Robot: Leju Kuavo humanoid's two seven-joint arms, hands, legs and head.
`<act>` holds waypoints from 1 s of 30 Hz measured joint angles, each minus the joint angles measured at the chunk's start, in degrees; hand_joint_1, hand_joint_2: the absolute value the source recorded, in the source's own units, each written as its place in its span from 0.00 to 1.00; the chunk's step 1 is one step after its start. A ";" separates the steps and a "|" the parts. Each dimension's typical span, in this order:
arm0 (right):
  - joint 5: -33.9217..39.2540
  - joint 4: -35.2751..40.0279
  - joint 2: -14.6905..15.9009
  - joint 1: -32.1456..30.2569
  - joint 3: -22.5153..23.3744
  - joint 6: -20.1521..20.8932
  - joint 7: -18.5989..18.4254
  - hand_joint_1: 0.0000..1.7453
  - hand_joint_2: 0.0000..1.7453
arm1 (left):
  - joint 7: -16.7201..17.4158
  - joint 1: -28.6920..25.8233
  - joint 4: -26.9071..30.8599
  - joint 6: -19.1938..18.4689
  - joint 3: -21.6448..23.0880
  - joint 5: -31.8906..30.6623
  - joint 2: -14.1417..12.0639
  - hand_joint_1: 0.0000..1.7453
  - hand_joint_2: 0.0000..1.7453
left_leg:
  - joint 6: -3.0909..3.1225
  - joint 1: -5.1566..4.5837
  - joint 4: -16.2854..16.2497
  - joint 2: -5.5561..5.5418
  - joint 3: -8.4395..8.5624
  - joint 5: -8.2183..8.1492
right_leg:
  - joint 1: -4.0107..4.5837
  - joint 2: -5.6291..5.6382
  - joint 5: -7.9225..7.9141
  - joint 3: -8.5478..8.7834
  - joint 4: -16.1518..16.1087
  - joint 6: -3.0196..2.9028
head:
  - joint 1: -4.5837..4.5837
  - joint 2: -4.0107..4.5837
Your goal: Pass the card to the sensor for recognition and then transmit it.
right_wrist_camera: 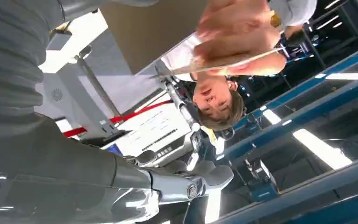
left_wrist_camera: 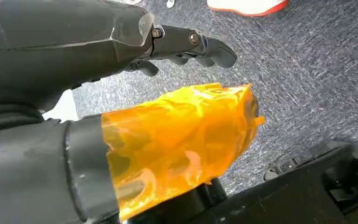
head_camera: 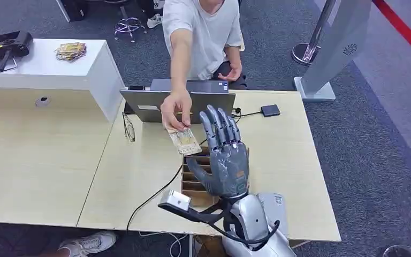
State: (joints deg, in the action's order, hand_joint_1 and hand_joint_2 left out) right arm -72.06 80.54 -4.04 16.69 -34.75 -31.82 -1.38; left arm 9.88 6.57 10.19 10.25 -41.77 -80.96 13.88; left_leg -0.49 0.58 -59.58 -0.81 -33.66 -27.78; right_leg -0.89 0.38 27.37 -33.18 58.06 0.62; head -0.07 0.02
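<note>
My right hand (head_camera: 223,155) is raised above the table with its fingers spread, palm toward the person, and holds nothing. A person's hand (head_camera: 175,110) reaches over the laptop and holds a yellowish card (head_camera: 183,141) just left of my fingers, not touching them. The right wrist view shows my right hand (right_wrist_camera: 168,182) below that card (right_wrist_camera: 223,63), seen edge-on in the person's fingers (right_wrist_camera: 235,32). A small dark sensor pad (head_camera: 270,110) lies on the table behind my hand, with a cable attached. My left hand (left_wrist_camera: 121,56) hangs over the carpet, empty, with an orange film on its thumb (left_wrist_camera: 182,140).
A grey laptop (head_camera: 179,99) stands at the table's far edge. A wooden slotted box (head_camera: 192,179) sits under my right hand. Glasses (head_camera: 128,127) lie left of the laptop. A white counter (head_camera: 59,67) with a card stack (head_camera: 70,51) is at far left, and a kiosk stand (head_camera: 332,48) at far right.
</note>
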 joint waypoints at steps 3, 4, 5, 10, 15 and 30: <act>-0.13 -1.33 -0.20 1.09 0.26 0.46 -0.37 0.00 1.00 | 0.09 0.10 0.00 -0.09 0.57 -0.31 0.02 0.00 0.00 | 0.00 0.00 0.00 0.00 0.00 0.00 | 0.00 0.00 0.00 0.00 0.00 0.00 | 0.00 0.00; -0.13 -1.66 -0.26 1.33 0.26 0.44 -0.39 0.00 1.00 | 0.13 0.15 0.00 -0.11 0.66 -0.33 0.02 0.00 0.00 | 0.00 0.00 0.00 0.00 0.00 0.00 | 0.00 0.00 0.00 0.00 0.00 0.00 | 0.00 0.00; -0.13 -1.88 -0.33 1.46 0.31 0.44 -0.39 0.00 1.00 | 0.13 0.19 0.00 -0.13 0.76 -0.33 0.02 0.00 0.00 | 0.00 0.00 0.00 0.00 -0.01 0.00 | 0.00 0.00 0.00 -0.01 0.00 0.00 | -0.02 0.00; -0.13 -2.92 -0.52 1.92 0.39 0.44 -0.39 0.00 1.00 | 0.13 0.27 0.00 -0.13 0.98 -0.33 0.02 0.00 0.00 | 0.00 0.00 0.00 0.00 -0.01 0.00 | 0.00 0.00 0.00 -0.01 0.00 0.00 | 0.00 0.00; -0.13 -3.45 -0.66 1.98 0.46 0.44 -0.48 0.00 1.00 | 0.13 0.27 0.09 -0.13 1.03 -0.33 0.04 0.00 0.00 | 0.00 0.00 0.00 0.00 -0.01 0.00 | 0.00 0.00 0.00 -0.01 0.00 0.00 | 0.00 0.00; 0.35 -4.46 -0.66 0.95 1.90 -0.46 0.83 0.00 1.00 | -0.17 0.13 0.17 0.22 1.31 -0.22 0.02 0.00 0.00 | 0.00 0.00 0.00 0.00 -0.01 0.00 | 0.00 0.00 0.00 -0.01 0.00 0.00 | 0.00 0.00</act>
State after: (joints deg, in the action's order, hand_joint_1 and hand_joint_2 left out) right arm -71.71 76.08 -4.70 17.65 -32.85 -32.28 -0.55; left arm 9.70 6.70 10.36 10.47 -40.46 -81.18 13.90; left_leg -0.49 0.59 -59.57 -0.81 -33.67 -27.79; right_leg -0.89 0.38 27.38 -33.19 58.06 0.62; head -0.07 0.02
